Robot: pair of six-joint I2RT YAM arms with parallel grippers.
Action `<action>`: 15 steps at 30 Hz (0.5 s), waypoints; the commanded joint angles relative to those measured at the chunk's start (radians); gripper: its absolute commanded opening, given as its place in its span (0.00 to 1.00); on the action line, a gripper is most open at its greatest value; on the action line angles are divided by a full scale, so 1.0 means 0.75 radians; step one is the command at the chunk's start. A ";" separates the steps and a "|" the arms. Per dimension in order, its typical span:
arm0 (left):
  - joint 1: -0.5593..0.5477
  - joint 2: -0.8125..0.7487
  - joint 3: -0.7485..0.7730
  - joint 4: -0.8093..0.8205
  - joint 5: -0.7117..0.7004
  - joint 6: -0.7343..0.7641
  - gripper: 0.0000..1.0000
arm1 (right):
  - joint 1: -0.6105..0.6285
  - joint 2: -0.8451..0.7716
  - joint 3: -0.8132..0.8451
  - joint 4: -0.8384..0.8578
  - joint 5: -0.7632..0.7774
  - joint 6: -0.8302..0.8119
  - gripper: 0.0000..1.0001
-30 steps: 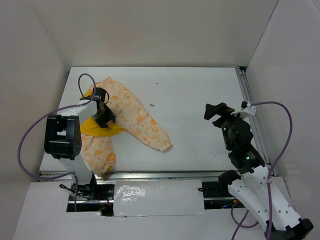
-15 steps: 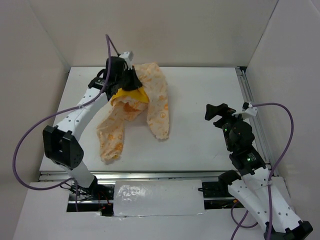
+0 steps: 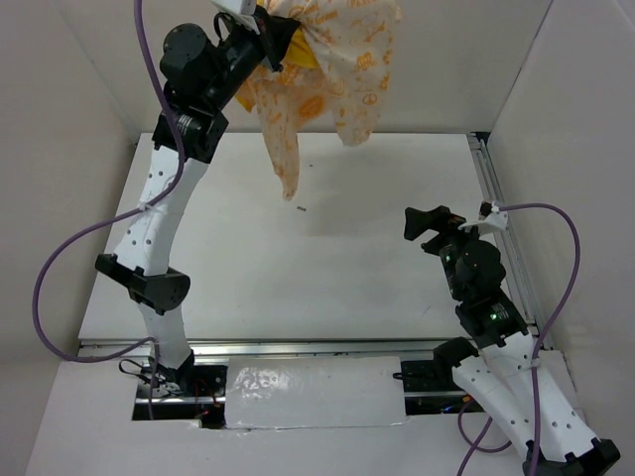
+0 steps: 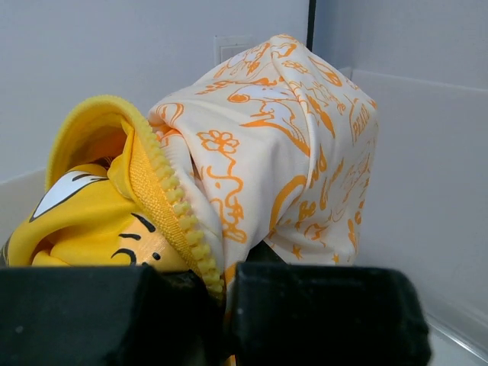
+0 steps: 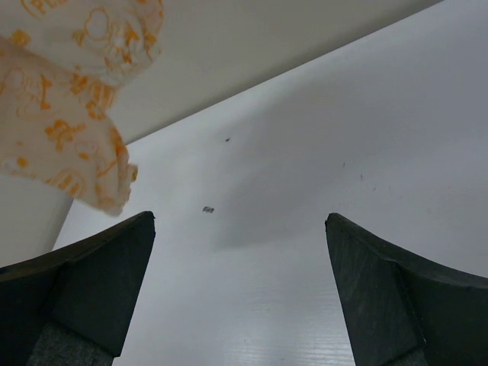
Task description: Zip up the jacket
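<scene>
High above the far side of the table, the left arm is stretched steeply upward; the jacket is hung clear of the surface, its top cropped overhead; the left gripper is clamped beside the zipper strip; the right gripper is spread wide, empty.

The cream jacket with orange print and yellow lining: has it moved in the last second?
Yes. The left gripper has lifted the jacket off the white table, up in front of the back wall.
</scene>
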 commanded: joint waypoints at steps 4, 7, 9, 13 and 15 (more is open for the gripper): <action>0.024 0.031 -0.138 0.264 0.148 -0.006 0.00 | -0.005 -0.046 0.018 0.004 -0.015 0.004 1.00; -0.041 -0.106 -0.488 0.137 0.218 0.006 0.13 | -0.003 -0.069 0.022 -0.026 0.017 0.005 1.00; -0.095 -0.234 -0.585 0.112 0.173 0.008 0.28 | -0.005 -0.077 0.032 -0.049 0.040 0.011 1.00; -0.250 -0.568 -1.379 -0.076 0.120 -0.229 0.99 | -0.009 -0.046 0.104 -0.131 0.042 0.035 1.00; -0.295 -0.683 -1.643 -0.031 0.093 -0.300 0.99 | -0.007 -0.018 0.110 -0.147 0.012 0.023 1.00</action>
